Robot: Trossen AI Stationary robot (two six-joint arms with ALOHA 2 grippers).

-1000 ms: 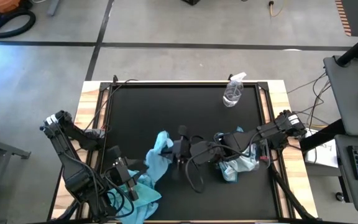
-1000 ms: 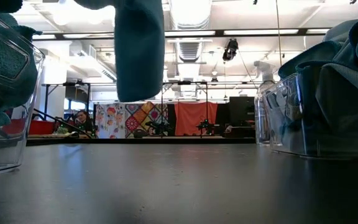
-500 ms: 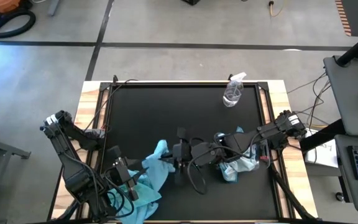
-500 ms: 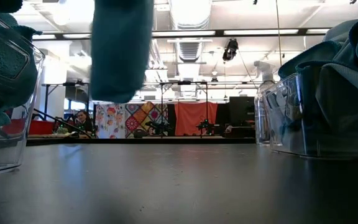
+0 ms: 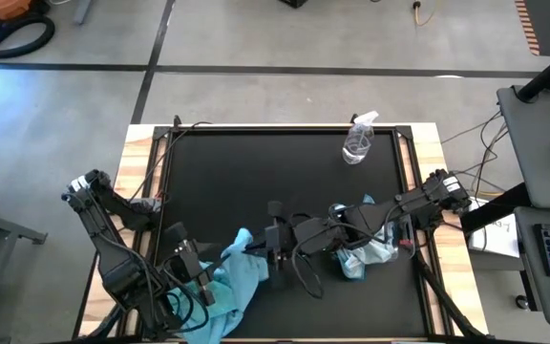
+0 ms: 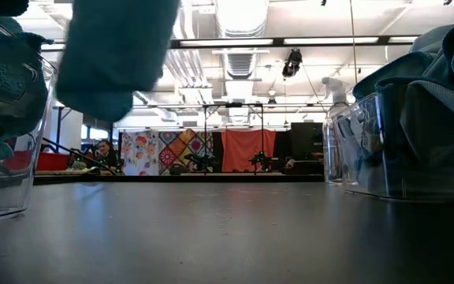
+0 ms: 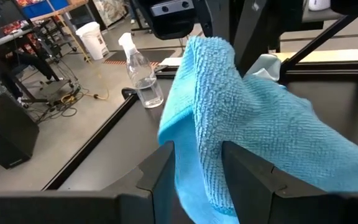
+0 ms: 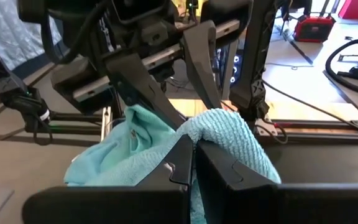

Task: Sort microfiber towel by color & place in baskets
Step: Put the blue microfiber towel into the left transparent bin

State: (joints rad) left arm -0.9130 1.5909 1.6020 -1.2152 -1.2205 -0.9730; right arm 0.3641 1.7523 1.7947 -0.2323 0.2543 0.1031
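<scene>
Over the table's front-left, my right gripper [image 5: 259, 250] pinches a turquoise towel [image 5: 240, 270], dangling it beside the left basket [image 6: 6, 170]; my left gripper [image 7: 197, 171], nearer that bin, waits with fingers parted.

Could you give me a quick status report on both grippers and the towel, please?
Right gripper shut on turquoise towel, held near the left basket. Left gripper open, fingers either side of that towel. Spray bottle at far edge, clear of the path.
</scene>
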